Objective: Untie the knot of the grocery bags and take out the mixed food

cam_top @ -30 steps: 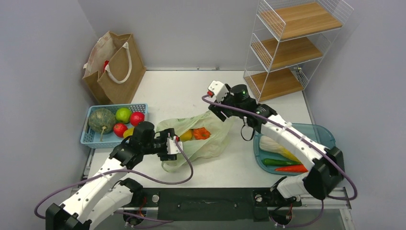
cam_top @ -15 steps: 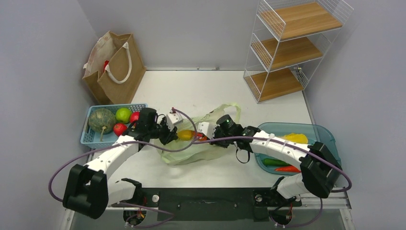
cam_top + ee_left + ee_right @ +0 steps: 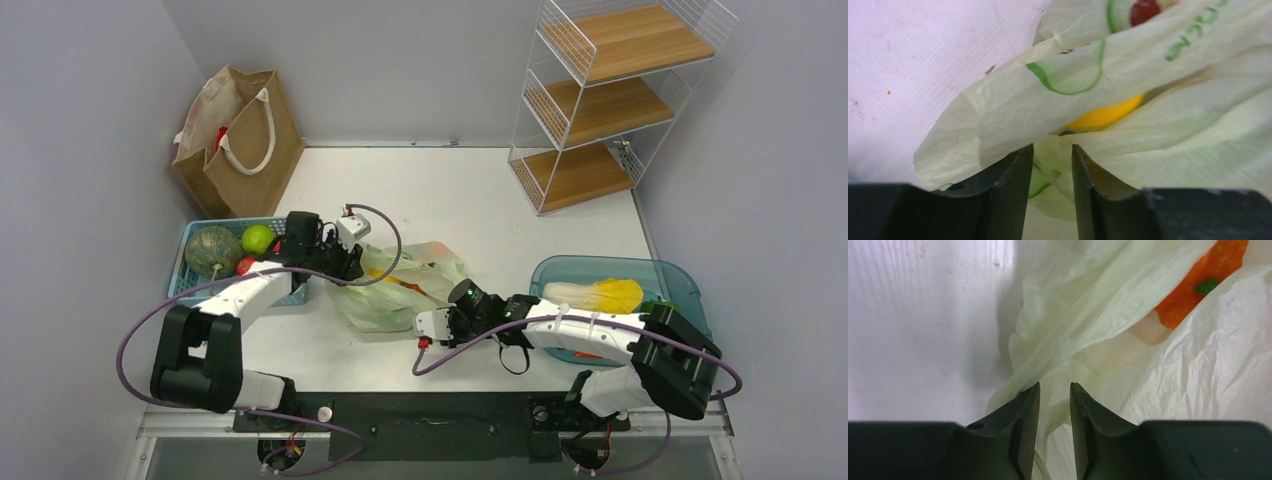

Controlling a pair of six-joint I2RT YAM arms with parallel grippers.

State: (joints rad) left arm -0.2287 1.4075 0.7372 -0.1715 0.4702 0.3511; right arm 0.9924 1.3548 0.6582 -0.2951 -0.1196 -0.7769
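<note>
White counter boxed in by pale grey walls.
A pale green plastic bag (image 3: 400,290) lies mid-frame on the counter (image 3: 430,190), between a blue basket (image 3: 230,221) at left and a teal tray (image 3: 580,262) at right. The left jaws and right jaws are each partly open at its film. The knot is hard to make out. A paper bag (image 3: 240,140) stands upper left, a wire shelf (image 3: 610,100) upper right.

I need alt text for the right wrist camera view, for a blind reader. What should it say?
The right gripper, nearly closed, has its fingers apart around a fold of a thin, crinkly, pale green plastic bag lying on a white table. An orange food piece with a small green stem shows between the bag's folds at upper right.
</note>
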